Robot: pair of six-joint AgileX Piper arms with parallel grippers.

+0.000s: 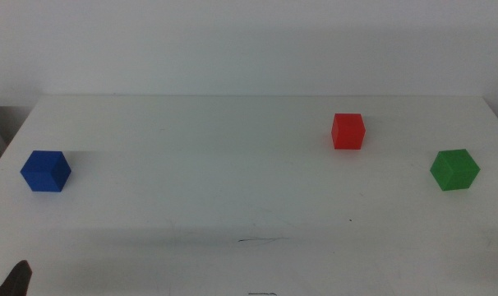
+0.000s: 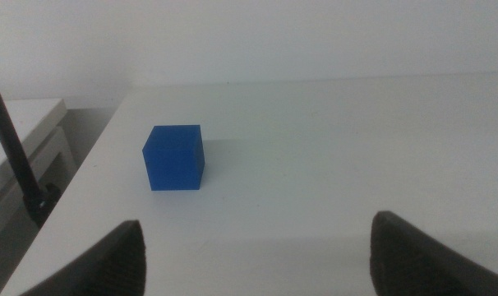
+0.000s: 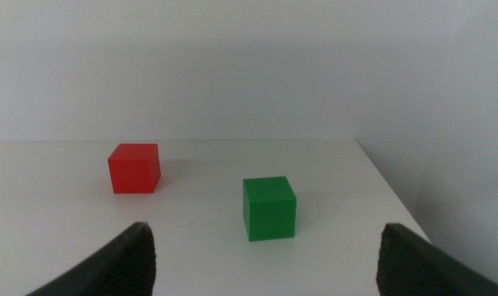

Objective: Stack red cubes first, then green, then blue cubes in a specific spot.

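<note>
The red cube (image 1: 348,131) sits on the white table right of centre, toward the back; it also shows in the right wrist view (image 3: 135,168). The green cube (image 1: 454,170) sits near the right edge and shows in the right wrist view (image 3: 269,208). The blue cube (image 1: 46,171) sits near the left edge and shows in the left wrist view (image 2: 174,157). A short thin dark scribbled line (image 1: 261,239) marks the spot at the front centre. My left gripper (image 2: 257,255) is open, well short of the blue cube. My right gripper (image 3: 261,259) is open, short of the green cube.
A dark tip of the left gripper (image 1: 15,279) shows at the bottom left corner of the middle view. A white wall stands behind the table (image 1: 232,189). A dark pole (image 2: 15,156) and a lower white surface stand beyond the table's left edge.
</note>
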